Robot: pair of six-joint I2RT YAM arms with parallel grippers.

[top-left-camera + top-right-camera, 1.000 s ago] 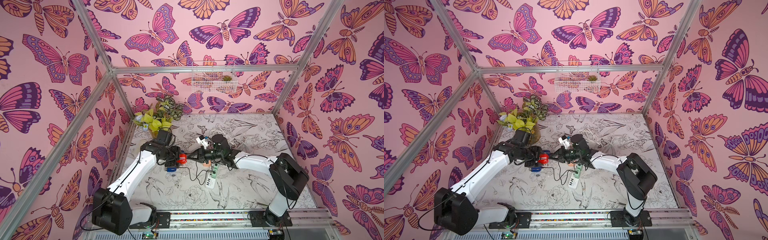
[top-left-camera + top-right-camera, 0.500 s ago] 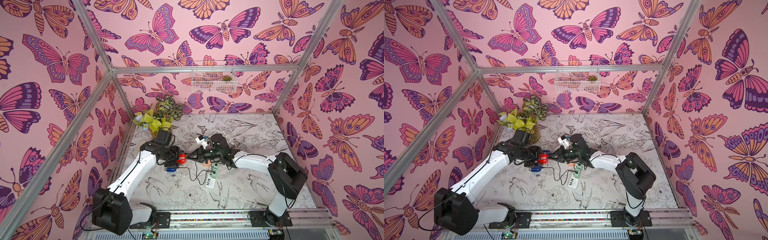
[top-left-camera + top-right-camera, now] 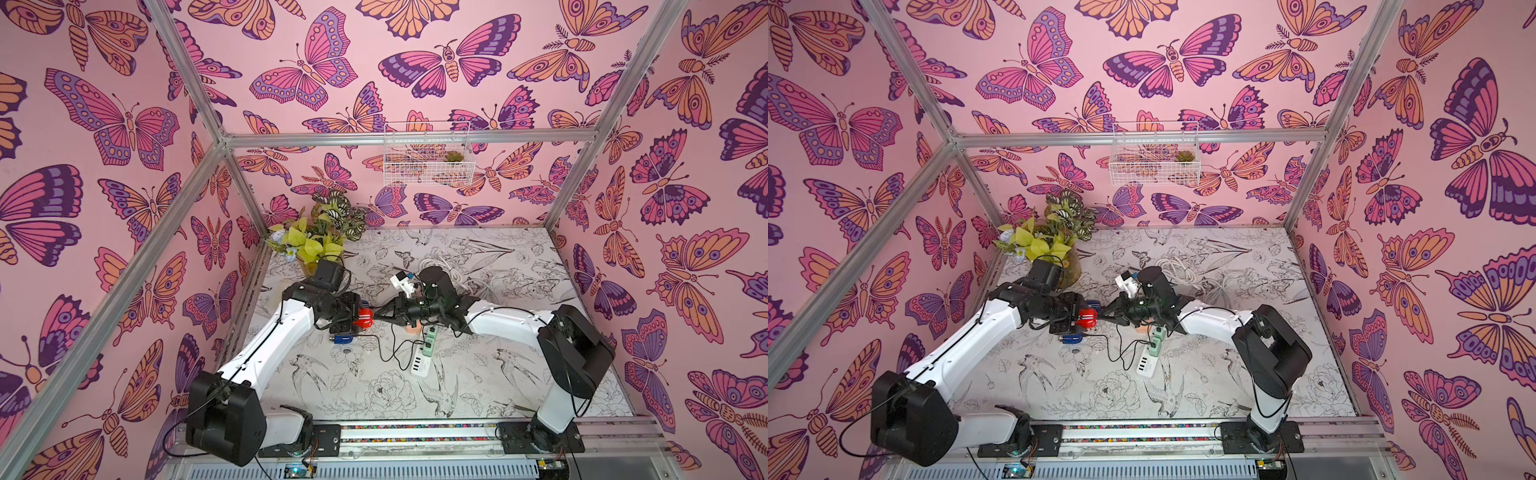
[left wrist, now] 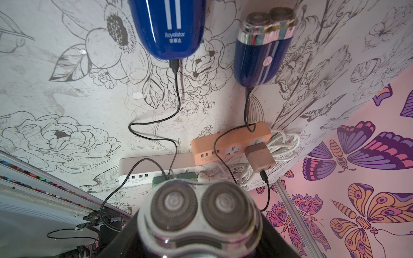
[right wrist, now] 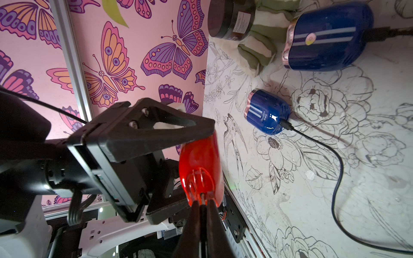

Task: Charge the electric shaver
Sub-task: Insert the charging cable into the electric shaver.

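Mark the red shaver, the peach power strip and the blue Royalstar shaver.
red shaver (image 5: 200,156), right wrist view, on its glossy red body.
peach power strip (image 4: 237,140), left wrist view, on its top face.
blue Royalstar shaver (image 4: 156,26), left wrist view, on its blue shell beside the stripes.

The red shaver is glossy, smooth plastic with dull metal mesh heads. The left end effector is matt black plastic, and the bench is matt and printed.

Both arms stretch low over the table's middle, tips almost meeting; the left arm has jaws parted in a grip, the right arm has jaws pinched together
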